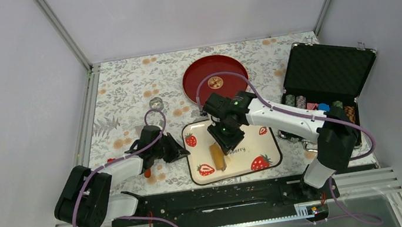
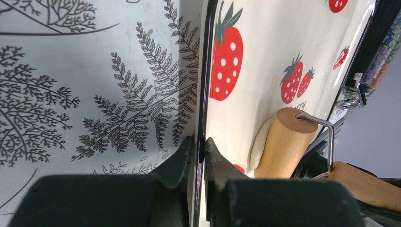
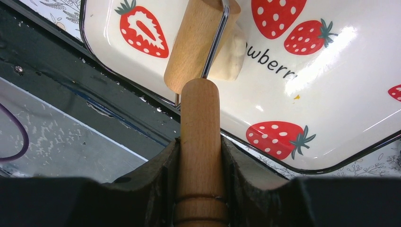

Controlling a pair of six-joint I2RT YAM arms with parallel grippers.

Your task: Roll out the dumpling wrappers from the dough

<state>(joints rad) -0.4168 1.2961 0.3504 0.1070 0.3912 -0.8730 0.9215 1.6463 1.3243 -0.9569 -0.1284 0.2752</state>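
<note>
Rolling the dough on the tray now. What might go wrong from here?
1. Left jaws pinch only the tray's thin rim; roller pressure might slide or tip it.
2. The dough sticks out from one side of the roller, so it may flatten unevenly or stick.
3. The roller sits near the tray's near rim and might strike it.

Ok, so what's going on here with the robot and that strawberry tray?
Two arms are working dough on the strawberry tray. The left fingers are shut on the tray's left rim, apparently to steady it. The right fingers grip the wooden roller by its handle, and its barrel rests on a small off-white lump of dough. No finished round wrapper is visible.
</note>
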